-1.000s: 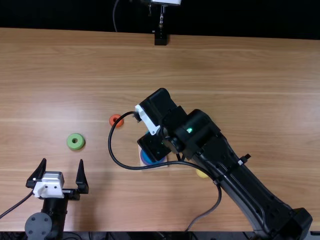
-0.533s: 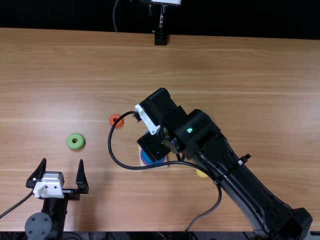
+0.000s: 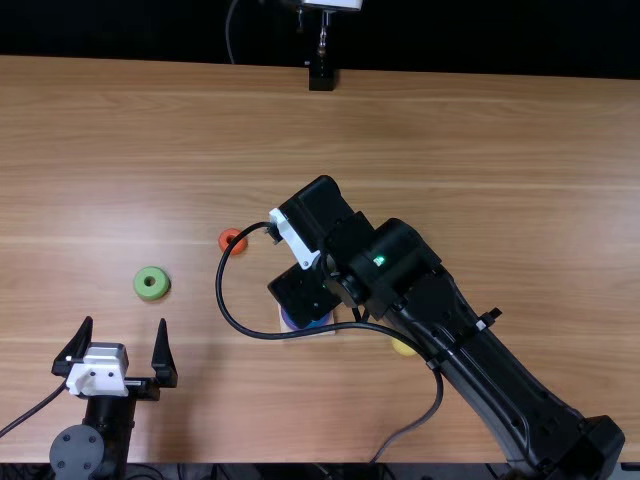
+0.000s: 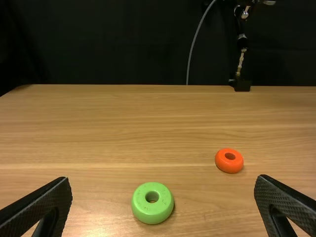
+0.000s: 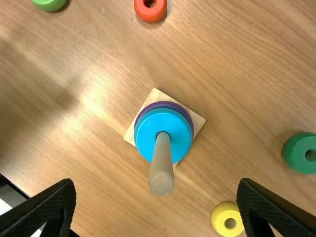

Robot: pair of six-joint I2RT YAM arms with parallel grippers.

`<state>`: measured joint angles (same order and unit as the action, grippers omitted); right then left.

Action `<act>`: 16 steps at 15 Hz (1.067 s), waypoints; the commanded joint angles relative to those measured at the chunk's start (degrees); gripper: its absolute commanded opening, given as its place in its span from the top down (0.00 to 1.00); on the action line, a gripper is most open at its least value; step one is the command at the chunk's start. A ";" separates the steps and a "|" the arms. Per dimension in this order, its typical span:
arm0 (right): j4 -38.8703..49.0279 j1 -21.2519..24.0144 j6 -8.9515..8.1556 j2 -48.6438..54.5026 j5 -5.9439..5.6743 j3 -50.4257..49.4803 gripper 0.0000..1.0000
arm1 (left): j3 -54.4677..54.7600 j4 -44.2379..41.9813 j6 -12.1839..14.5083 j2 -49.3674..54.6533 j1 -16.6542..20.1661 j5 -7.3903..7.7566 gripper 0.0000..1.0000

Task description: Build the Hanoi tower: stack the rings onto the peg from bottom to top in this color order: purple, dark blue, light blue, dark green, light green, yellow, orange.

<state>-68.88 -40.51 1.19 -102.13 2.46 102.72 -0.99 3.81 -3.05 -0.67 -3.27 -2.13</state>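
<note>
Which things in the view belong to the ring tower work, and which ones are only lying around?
Tower work:
- peg, base
- purple ring, light blue ring
- dark green ring, light green ring
- yellow ring, orange ring

Apparently unrelated:
- black stand, far edge
- thin grey cable, beyond the table

this looks like a robotics lab: a jointed black left arm point(image 3: 104, 425) and right arm point(image 3: 470, 340) come in over a light brown wooden tabletop point(image 3: 470, 130), a black cable point(image 3: 288, 335) loops beside the right one, and a metal fitting point(image 3: 322, 60) stands at the far edge against a black backdrop point(image 4: 123, 44).
</note>
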 commanded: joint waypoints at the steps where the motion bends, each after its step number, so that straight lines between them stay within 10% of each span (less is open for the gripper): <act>1: 0.48 -0.45 -0.24 -0.88 -0.45 -0.06 0.00 | 0.99 0.83 0.52 0.67 0.54 -0.08 0.00; 5: 9.86 0.70 -0.14 -0.79 -0.24 -0.41 0.00 | 0.99 0.83 0.52 0.67 0.54 -0.08 0.00; 16: 41.08 23.11 -0.14 -0.71 -0.45 -19.92 0.00 | 0.99 0.83 0.52 0.67 0.54 -0.08 0.00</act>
<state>-28.03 -18.35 1.23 -102.13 2.33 83.48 -0.99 3.77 -3.03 -0.67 -3.27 -2.17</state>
